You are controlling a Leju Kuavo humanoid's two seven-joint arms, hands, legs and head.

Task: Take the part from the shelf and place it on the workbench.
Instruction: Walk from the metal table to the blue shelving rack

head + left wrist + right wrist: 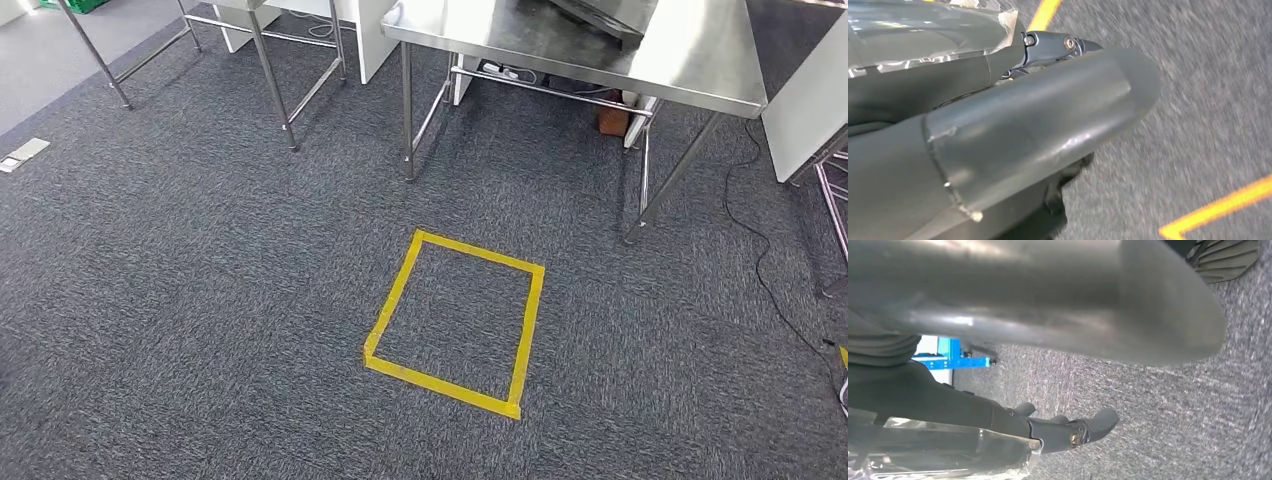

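Observation:
My left hand hangs over the grey carpet, its thick thumb and dark fingers stretched out with nothing between them. My right hand hangs the same way; carpet shows through the gap between its thumb and straight fingers. A clear film lies along the fingers of each hand. In the head view the steel workbench stands ahead at the upper right, with a dark object on its top. I see no part in either hand.
A yellow tape square marks the carpet in front of the workbench. A second steel table's legs stand at the upper left. A black cable trails on the right. A blue frame stands behind my right hand.

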